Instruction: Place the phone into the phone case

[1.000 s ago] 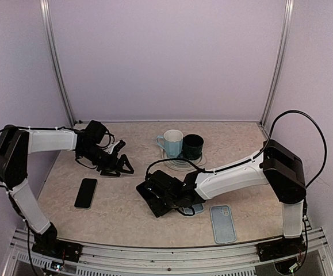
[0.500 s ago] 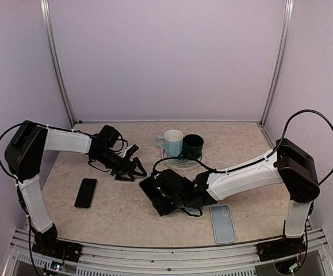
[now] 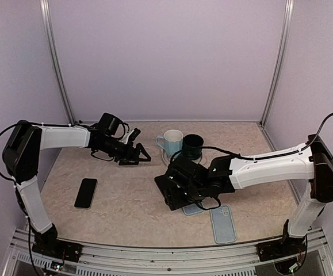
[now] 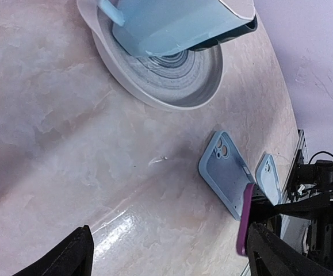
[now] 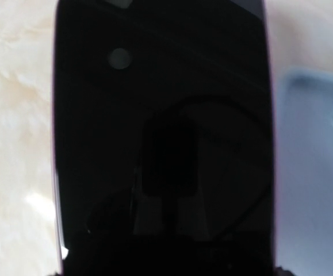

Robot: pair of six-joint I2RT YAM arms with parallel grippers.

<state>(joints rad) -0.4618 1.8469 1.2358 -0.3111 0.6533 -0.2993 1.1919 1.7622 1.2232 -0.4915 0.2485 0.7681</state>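
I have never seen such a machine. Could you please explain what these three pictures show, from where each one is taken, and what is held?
These are two robot arms bolted at the near edge of a table, each ending in a two-finger gripper. The wide picture is from a camera above and behind them. In it the right gripper holds a dark phone close to a light blue phone case; the left gripper is open and empty. The other two pictures are from cameras on the wrists: the right one sees mostly the phone's black screen, the left one looks across the table. Also there: a second phone, another blue case, and a light blue mug and a dark cup on a plate.
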